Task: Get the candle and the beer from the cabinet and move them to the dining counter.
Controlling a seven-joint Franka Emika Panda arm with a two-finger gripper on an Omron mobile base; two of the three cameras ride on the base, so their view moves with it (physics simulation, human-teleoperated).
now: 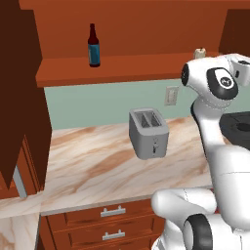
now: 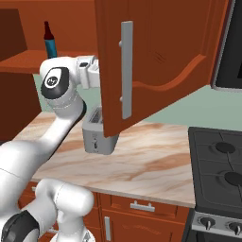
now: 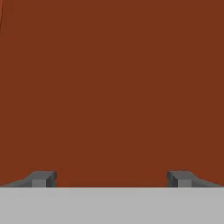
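Two items to fetch, neither yet moved. Beer (image 1: 93,46) upright on the floor of the open cabinet (image 1: 112,68), toward its left; in the right base view, just its neck and blue label (image 2: 49,41) above the arm's elbow. Candle (image 1: 199,53) a small cream lump farther right on that same cabinet floor, partly behind the arm's wrist, shape hard to read. Both cabinet doors swung open: one dark at the left edge of the left base view, the other, with its grey bar handle (image 2: 126,70), close across the right base view. Claw (image 3: 112,178) spread as wide as it goes, both fingertips (image 3: 43,178) far apart, nothing between them, plain red-brown wood ahead. Hand raised to cabinet height near the candle end, judged to be the reach for a first pick. Cannot tell how close the fingertips stand to the candle; hand body blocked by the door in the right base view and by the arm in the left. Toaster (image 1: 148,133) on the marbled desk (image 1: 88,166) below, well apart from both items. Stove (image 2: 222,170) at right. Whole task still ahead: two grasps, two carries, two placements.
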